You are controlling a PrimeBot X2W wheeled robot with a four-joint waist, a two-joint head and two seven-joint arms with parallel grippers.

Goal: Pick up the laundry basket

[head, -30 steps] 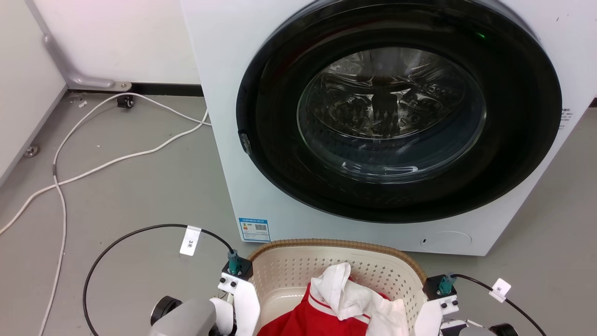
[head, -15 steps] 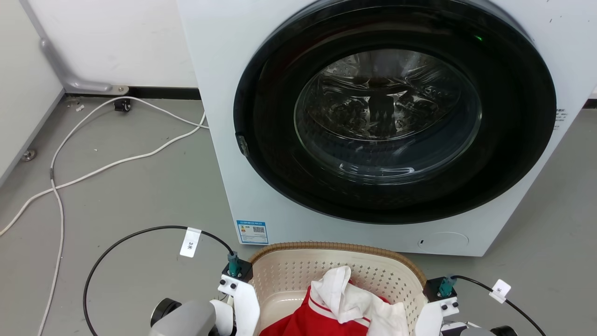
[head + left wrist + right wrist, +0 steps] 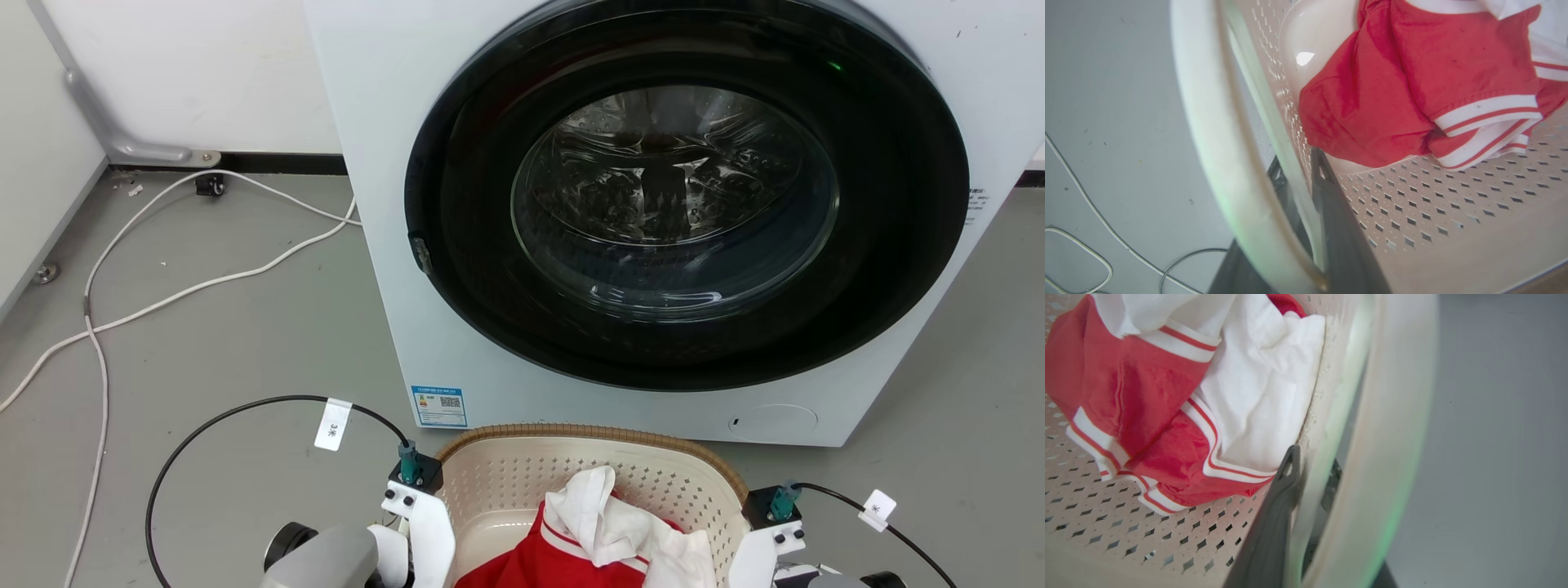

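starting at the left, white cables point(image 3: 163, 294) trail loose over the grey floor point(image 3: 269, 351), and the black cable point(image 3: 212, 416) from the left wrist loops wide beside the arm. i'd guess that loop could snag or tug if the arm rises fast.

the left gripper point(image 3: 1296, 161) is clamped onto the left wall of the laundry basket point(image 3: 522, 474), with one dark finger inside against the perforations and the other outside, tucked behind the white side handle point(image 3: 1200, 122). that wall is thin plastic, so it could flex or slide out of the pinch under load.

the basket sits low between the two arms. its brown rim point(image 3: 588, 429) is just in front of the washing machine point(image 3: 384, 245), and i can't tell whether it is off the floor. a lift that swings forward could knock the rim against the machine's front, and one arm rising ahead of the other would tip the basket.

inside it a red garment point(image 3: 1392, 81) with white striped trim is bunched toward the middle, with a white garment point(image 3: 1257, 396) heaped on it and pressed to the right wall. the machine's round door point(image 3: 686, 196) is shut. through the glass i see bare drum metal and no laundry that i can make out.

the right gripper point(image 3: 1312, 461) grips the right wall the same way, astride it. the white cloth lies just beside its inner finger and might get dragged or pinched. the gripper's own black cable point(image 3: 841, 494) arcs off to the right.
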